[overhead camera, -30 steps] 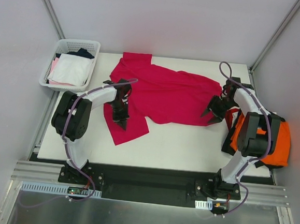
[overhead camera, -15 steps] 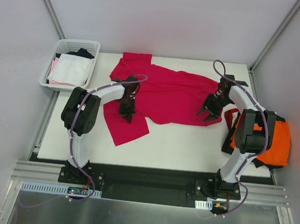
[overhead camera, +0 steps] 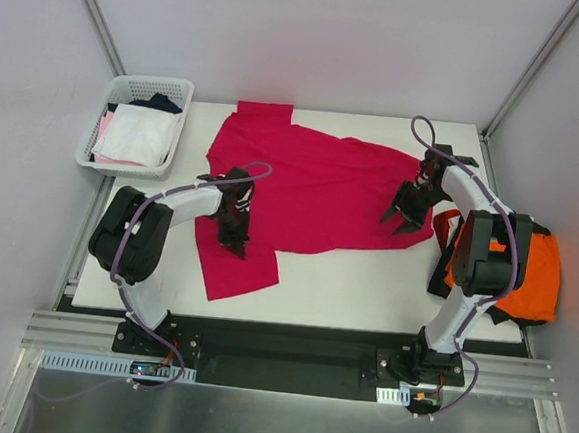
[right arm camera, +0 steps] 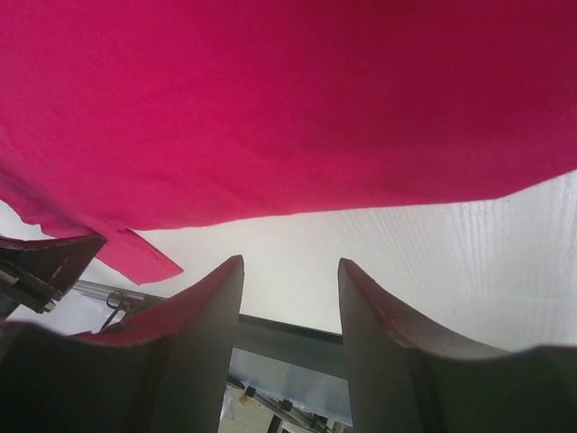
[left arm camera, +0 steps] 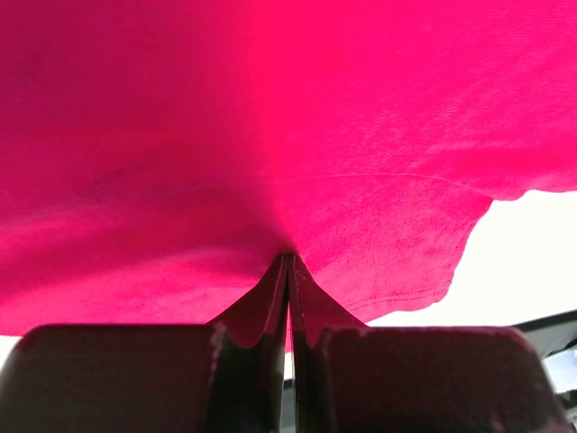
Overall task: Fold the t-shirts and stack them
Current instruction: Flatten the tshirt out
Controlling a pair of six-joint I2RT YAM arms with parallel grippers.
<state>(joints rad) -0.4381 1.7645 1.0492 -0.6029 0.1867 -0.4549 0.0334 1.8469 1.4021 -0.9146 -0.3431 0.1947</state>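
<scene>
Two arms reach over the white table (overhead camera: pixel 364 293). The left arm bends in from the left side. The left gripper (overhead camera: pixel 234 238) points down, and its jaws are closed tight on a pinch of the crimson t-shirt (overhead camera: pixel 322 184). That shirt lies spread out across the middle of the table. The right arm curls over the shirt's right edge. The right gripper (overhead camera: pixel 401 219) has its jaws apart with nothing between them. The orange t-shirt (overhead camera: pixel 538 271) sits bunched at the table's right edge, partly hidden by the right arm.

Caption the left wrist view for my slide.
Left gripper shut on a pinch of crimson t-shirt, white table beyond.
</scene>
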